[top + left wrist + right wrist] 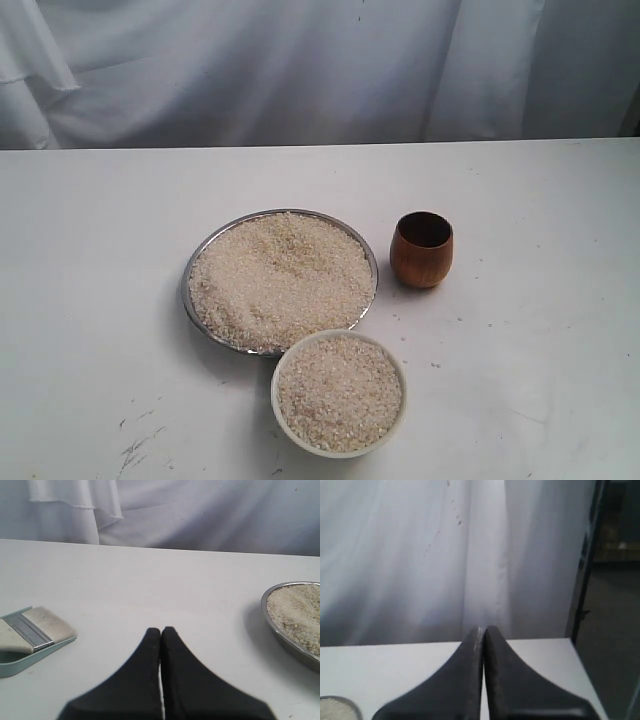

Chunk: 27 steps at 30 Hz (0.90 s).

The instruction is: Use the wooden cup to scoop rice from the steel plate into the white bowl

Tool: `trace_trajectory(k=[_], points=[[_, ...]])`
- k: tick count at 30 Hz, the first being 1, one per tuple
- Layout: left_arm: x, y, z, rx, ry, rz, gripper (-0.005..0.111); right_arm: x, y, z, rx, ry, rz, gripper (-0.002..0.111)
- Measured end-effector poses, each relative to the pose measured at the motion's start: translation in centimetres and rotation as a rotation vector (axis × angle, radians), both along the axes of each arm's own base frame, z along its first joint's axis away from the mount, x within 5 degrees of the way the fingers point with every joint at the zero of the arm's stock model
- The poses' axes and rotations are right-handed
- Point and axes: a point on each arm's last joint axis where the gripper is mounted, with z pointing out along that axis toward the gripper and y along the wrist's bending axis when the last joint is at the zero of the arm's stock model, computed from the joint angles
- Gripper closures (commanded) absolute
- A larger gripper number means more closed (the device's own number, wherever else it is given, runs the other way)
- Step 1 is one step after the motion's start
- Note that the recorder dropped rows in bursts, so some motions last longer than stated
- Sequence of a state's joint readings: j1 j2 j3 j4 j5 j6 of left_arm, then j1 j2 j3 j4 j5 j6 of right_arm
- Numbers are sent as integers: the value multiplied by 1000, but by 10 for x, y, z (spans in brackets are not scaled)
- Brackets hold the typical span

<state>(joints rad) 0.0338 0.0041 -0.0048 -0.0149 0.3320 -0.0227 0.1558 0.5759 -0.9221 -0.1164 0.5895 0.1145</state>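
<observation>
Wooden cup (dark inside) glossy, reddish-brown; barrel-shaped, upright.

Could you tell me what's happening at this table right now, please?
Nothing is being handled at the moment. The wooden cup stands upright on the table beside the steel plate, which is covered with rice. The white bowl in front of the plate already holds rice too. The left gripper and right gripper are both shut and empty, touching nothing.
</observation>
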Motion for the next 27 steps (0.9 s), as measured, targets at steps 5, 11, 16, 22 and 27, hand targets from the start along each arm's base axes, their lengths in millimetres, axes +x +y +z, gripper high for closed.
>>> trace_trajectory(k=[5,11,16,22,27], points=[[0,0,0,0,0,0,107,-29,-6,-35,-56,-135,-18,108],[0,0,0,0,0,0,107,-43,-5,-107,-13,-135,8,108],[0,0,0,0,0,0,107,-46,-3,-143,76,-96,33,108],[0,0,0,0,0,0,107,-42,-1,-171,88,-84,41,108],[0,0,0,0,0,0,107,-37,-1,-191,67,-58,41,108]])
